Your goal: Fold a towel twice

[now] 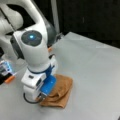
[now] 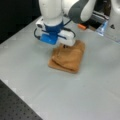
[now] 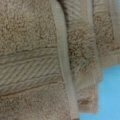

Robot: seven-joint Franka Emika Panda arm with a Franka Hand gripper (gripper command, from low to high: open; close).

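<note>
wrist view filled almost wholly by the towel: orange-brown terry, a paler ribbed band crossing it, hemmed edges stacked in layers toward the view's right, a strip of blue at the lower right corner. in both front views, lies as a compact folded bundle on the grey table, layers overlapping, one edge lumpy, so folds seemingly already made. looks soft, light and limp; likely to sag and drag rather than hold shape, with loops giving good friction. best taken by pinching a hem or corner through all layers, judging by the stacked edges. gripper down on the bundle's far side in a front view, touching or nearly touching the cloth; cannot tell whether fingers are apart or clamped. orange item further back.
</note>
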